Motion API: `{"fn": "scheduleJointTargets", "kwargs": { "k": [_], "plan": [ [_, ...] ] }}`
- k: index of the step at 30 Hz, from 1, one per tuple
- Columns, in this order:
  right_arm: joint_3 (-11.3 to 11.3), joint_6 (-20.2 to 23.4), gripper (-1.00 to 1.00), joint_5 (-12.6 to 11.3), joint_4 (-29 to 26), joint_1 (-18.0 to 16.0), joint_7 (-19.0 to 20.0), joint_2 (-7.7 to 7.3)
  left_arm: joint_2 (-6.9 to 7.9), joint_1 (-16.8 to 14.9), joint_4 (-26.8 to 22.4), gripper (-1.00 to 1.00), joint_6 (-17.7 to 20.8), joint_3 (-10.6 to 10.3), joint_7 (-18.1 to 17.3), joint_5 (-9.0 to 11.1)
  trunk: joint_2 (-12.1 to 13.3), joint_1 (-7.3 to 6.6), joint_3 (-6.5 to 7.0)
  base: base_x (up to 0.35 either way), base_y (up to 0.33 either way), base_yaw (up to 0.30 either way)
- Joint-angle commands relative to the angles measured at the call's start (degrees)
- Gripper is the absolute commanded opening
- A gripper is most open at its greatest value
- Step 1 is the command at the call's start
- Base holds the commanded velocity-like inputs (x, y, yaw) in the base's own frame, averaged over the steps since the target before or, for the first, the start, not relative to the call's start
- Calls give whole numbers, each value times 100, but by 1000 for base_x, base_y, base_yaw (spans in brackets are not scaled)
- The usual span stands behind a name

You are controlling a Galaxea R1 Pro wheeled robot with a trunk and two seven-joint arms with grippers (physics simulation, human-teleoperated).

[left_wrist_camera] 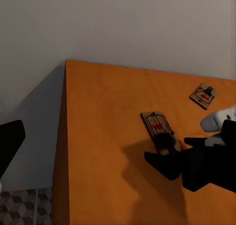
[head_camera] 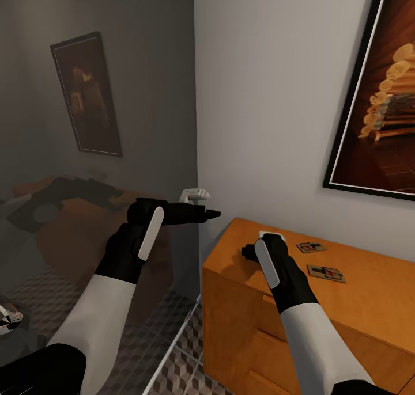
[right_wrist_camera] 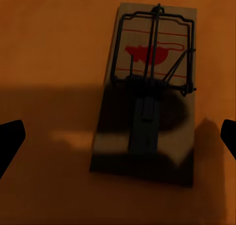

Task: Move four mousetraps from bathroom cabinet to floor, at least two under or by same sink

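Mousetraps (head_camera: 326,273) lie atop cabinet (head_camera: 369,280); right gripper (right_wrist_camera: 118,136) jaws apart above one.

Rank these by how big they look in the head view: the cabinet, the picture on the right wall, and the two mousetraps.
1. Cabinet, though it runs off the frame.
2. Picture, also cut by the frame edge.
3. The near mousetrap and far mousetrap: alike; the near one looks slightly bigger, probably from nearness.
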Motion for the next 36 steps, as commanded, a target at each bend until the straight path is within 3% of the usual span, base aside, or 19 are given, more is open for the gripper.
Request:
{"fn": "scheduleJointTargets", "kwargs": {
  "k": [1, 8, 18, 36],
  "plan": [
    [3, 8, 100, -65, 8, -4, -57, 0, -2, -5, -3, 100, 32, 3, 6, 23, -4, 0, -7, 0, 0, 0],
    [-24, -4, 100, -102, 47, -4, -49, 0, -4, -5, -3, 100, 32, 4, 6, 23, -4, 0, -7, 0, 0, 0],
    [-27, -6, 100, -339, 54, -4, -54, 0, 3, -5, -3, 100, 32, 4, 6, 23, -4, 0, -7, 0, 0, 0],
    [-28, -15, 100, -459, 61, -4, -47, 0, 4, -5, -3, 100, 29, 5, 5, 23, -4, 0, -7, 0, 0, 0]
  ]
}}
